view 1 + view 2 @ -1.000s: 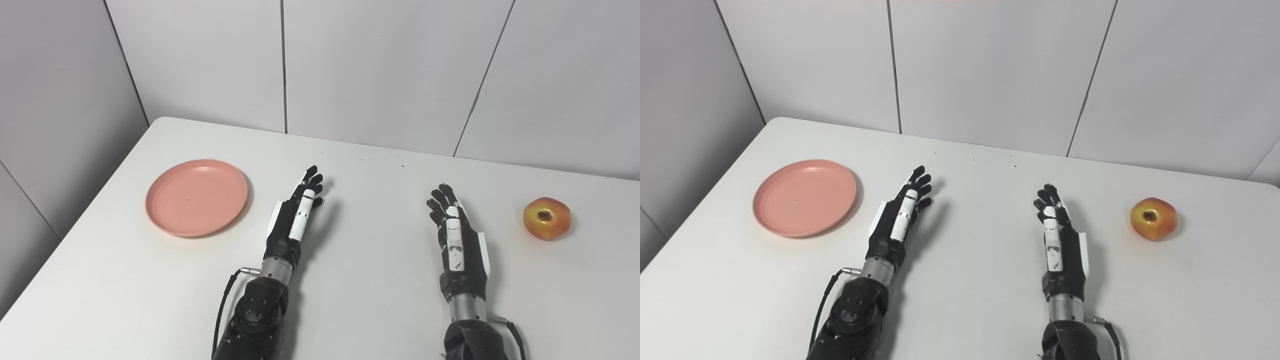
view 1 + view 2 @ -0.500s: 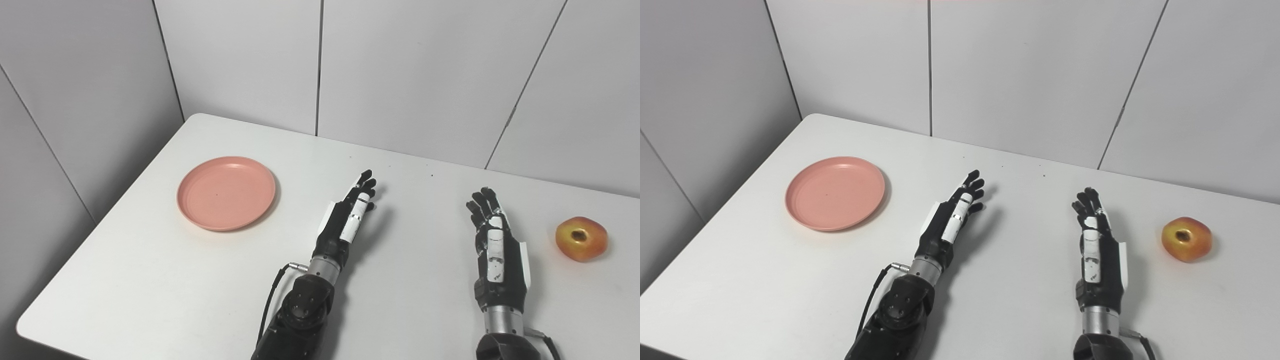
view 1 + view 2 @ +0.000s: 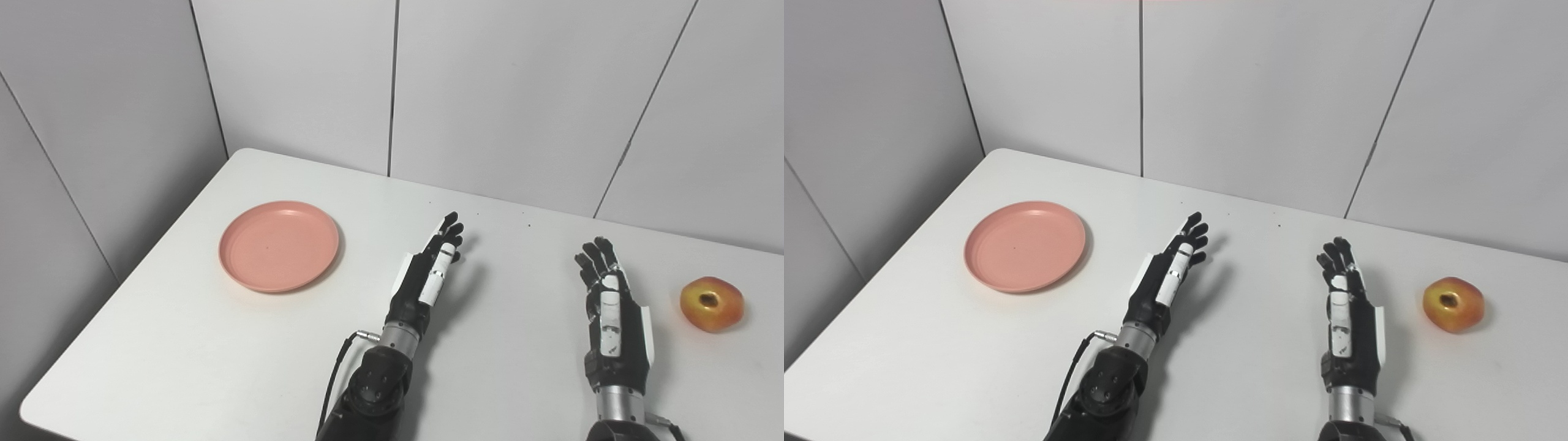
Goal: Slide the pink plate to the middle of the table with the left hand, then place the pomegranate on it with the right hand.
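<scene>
White table (image 3: pixel 184 343): rounded corners, set against grey panelled walls (image 3: pixel 502 92) at rear and left. Surface matte, with a few small dark specks near the far edge.

Pink plate (image 3: pixel 279 245): round, shallow, raised rim; flat on the left part of the table, nothing on it. Not at the table's middle. Well apart from both hands.

Left hand (image 3: pixel 429 275): black with white panels, arm entering from the bottom edge, cable visible at the wrist. Positioned near the table's centre, to the right of the plate, palm turned on edge. Fingers extended and slightly spread, pointing toward the far wall; nothing held. No contact with the plate.

Right hand (image 3: pixel 609 306): same build, positioned on the right side of the table, between the left hand and the pomegranate. Fingers extended forward and a little apart, tips slightly curled; nothing held.

Pomegranate (image 3: pixel 712 304): red and yellow, dark calyx facing upward toward the cameras; resting on the table near the right edge, to the right of the right hand, not touching it.
</scene>
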Controlling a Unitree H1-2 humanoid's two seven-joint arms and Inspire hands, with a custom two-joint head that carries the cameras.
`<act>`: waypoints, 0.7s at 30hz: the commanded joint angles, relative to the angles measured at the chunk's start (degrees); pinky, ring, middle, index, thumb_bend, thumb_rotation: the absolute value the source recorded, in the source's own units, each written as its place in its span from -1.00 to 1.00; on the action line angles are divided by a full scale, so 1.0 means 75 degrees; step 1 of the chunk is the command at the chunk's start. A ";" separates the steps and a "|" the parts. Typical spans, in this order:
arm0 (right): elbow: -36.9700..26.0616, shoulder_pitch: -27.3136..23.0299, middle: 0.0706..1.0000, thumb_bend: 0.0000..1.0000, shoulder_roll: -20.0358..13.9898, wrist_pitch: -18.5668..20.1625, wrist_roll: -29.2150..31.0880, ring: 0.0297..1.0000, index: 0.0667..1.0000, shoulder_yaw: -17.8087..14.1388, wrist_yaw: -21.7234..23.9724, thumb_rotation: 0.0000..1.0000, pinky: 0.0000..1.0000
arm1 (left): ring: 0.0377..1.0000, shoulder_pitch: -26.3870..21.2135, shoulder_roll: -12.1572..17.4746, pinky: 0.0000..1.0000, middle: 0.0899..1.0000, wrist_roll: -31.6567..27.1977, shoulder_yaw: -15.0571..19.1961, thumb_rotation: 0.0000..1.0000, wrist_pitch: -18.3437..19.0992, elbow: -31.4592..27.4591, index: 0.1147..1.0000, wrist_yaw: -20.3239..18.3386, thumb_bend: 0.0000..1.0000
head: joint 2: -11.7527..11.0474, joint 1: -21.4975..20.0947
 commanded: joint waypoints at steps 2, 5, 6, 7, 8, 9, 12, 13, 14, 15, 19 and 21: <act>0.0316 0.0348 0.78 0.21 -0.0125 -0.0224 -0.0058 0.79 0.79 -0.0082 0.0056 0.80 0.96 | 0.85 0.0153 -0.0019 0.78 0.85 0.0056 0.0005 1.00 -0.0471 0.0267 0.83 0.0062 -0.45 | 0.0024 -0.0010; 0.0342 0.0331 0.79 0.20 -0.0133 -0.0215 -0.0083 0.80 0.79 -0.0080 0.0051 0.80 0.97 | 0.83 0.0148 -0.0029 0.76 0.84 0.0085 0.0020 1.00 -0.0495 0.0225 0.80 0.0119 -0.45 | 0.0017 0.0007; 0.0348 0.0326 0.80 0.18 -0.0138 -0.0214 -0.0096 0.80 0.80 -0.0077 0.0049 0.81 0.98 | 0.83 0.0150 -0.0033 0.77 0.84 0.0098 0.0020 1.00 -0.0463 0.0195 0.79 0.0134 -0.47 | 0.0017 0.0007; 0.0345 0.0321 0.80 0.18 -0.0142 -0.0192 -0.0106 0.80 0.80 -0.0075 0.0049 0.81 0.98 | 0.83 0.0154 -0.0030 0.77 0.84 0.0138 0.0013 1.00 -0.0457 0.0163 0.79 0.0158 -0.47 | 0.0017 0.0007; 0.0343 0.0318 0.80 0.17 -0.0143 -0.0176 -0.0113 0.81 0.81 -0.0075 0.0050 0.81 0.99 | 0.83 0.0156 -0.0027 0.77 0.83 0.0166 0.0006 1.00 -0.0457 0.0144 0.79 0.0175 -0.50 | 0.0017 0.0007; 0.0336 0.0313 0.81 0.17 -0.0138 -0.0144 -0.0141 0.81 0.81 -0.0071 0.0033 0.81 1.00 | 0.83 0.0150 -0.0016 0.77 0.83 0.0139 0.0010 1.00 -0.0474 0.0134 0.79 0.0153 -0.51 | 0.0023 -0.0004; 0.0317 0.0307 0.80 0.15 -0.0124 -0.0099 -0.0225 0.81 0.80 -0.0066 -0.0025 0.82 1.00 | 0.84 0.0138 0.0006 0.77 0.84 0.0132 0.0020 1.00 -0.0549 0.0145 0.79 0.0136 -0.54 | 0.0016 -0.0003; 0.0330 0.0304 0.80 0.15 -0.0121 -0.0098 -0.0219 0.80 0.80 -0.0074 -0.0022 0.82 1.00 | 0.84 0.0135 0.0023 0.77 0.84 0.0191 0.0012 1.00 -0.0587 0.0158 0.79 0.0167 -0.54 | 0.0006 0.0003; 0.0340 0.0302 0.80 0.15 -0.0119 -0.0097 -0.0214 0.81 0.80 -0.0081 -0.0018 0.81 1.00 | 0.83 0.0133 0.0035 0.76 0.83 0.0232 0.0006 1.00 -0.0612 0.0167 0.80 0.0189 -0.53 | 0.0006 0.0003; 0.0353 0.0297 0.80 0.15 -0.0117 -0.0096 -0.0221 0.81 0.80 -0.0088 -0.0023 0.81 1.00 | 0.83 0.0129 0.0041 0.76 0.83 0.0253 0.0013 1.00 -0.0637 0.0163 0.80 0.0204 -0.52 | 0.0006 0.0003; 0.0358 0.0304 0.79 0.14 -0.0112 -0.0073 -0.0269 0.81 0.80 -0.0091 -0.0050 0.81 1.00 | 0.83 0.0126 0.0046 0.74 0.83 0.0259 0.0059 1.00 -0.0754 0.0097 0.80 0.0260 -0.50 | -0.0010 0.0053; 0.0331 0.0319 0.80 0.14 -0.0117 -0.0046 -0.0278 0.82 0.81 -0.0087 -0.0047 0.82 1.00 | 0.82 0.0140 0.0028 0.74 0.82 0.0285 0.0096 1.00 -0.0674 -0.0042 0.78 0.0341 -0.47 | -0.0008 0.0058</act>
